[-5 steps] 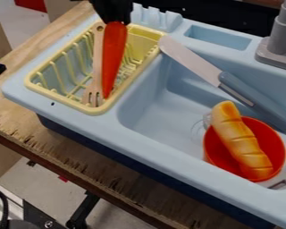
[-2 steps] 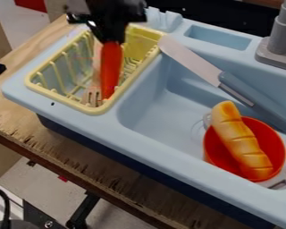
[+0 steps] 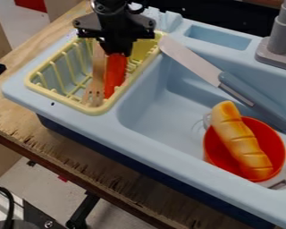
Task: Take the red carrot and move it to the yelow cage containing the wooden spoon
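Observation:
The black gripper (image 3: 117, 53) hangs over the back part of the yellow cage, shut on the upper end of the red carrot (image 3: 115, 75). Below the gripper, the carrot points down inside the cage, its lower tip near the cage's front right side. The yellow cage (image 3: 57, 96) is a wire-like basket set in the left part of the light blue sink unit. Just left of the carrot lies the wooden spoon (image 3: 97, 76), a fork-ended utensil, its upper end partly behind the gripper.
Right of the cage is the sink basin (image 3: 160, 118). A knife (image 3: 229, 80) with a blue-grey handle lies across its back right. A red pot (image 3: 276, 143) holds a toy bread loaf (image 3: 240, 138). The grey faucet (image 3: 281, 38) stands at the back right.
The gripper has come down from the top edge with the carrot, which now sits lower in the cage. More of the arm shows, and the carrot's upper part is now covered.

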### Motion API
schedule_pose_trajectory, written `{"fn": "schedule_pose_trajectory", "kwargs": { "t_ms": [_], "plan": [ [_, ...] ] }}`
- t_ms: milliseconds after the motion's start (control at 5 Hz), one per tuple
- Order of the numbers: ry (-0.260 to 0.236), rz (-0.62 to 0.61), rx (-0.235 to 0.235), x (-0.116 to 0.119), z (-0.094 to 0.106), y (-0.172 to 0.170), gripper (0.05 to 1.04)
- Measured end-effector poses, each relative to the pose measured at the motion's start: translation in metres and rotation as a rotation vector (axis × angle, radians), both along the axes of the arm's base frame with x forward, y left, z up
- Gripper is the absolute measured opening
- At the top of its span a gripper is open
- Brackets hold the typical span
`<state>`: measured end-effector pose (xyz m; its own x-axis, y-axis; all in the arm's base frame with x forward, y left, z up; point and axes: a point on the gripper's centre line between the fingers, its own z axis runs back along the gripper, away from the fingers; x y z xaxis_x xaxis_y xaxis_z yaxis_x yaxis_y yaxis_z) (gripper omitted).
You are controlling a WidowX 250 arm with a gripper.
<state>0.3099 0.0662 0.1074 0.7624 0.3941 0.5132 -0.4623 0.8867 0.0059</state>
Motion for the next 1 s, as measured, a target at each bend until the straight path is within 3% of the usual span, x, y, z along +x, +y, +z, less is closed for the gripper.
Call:
{"fn": "schedule_pose_trajectory", "kwargs": {
  "t_ms": [400,600,800,1000],
  "plan": [
    [0.002,0.056,-0.062,0.001,-0.001,0.000,0.856],
    [0.011,0.067,-0.091,0.001,0.004,0.002,1.006],
    [0.029,0.065,-0.123,0.001,0.016,-0.002,1.000],
    [0.104,0.062,-0.158,-0.002,0.032,-0.006,1.000]
  ]
}}
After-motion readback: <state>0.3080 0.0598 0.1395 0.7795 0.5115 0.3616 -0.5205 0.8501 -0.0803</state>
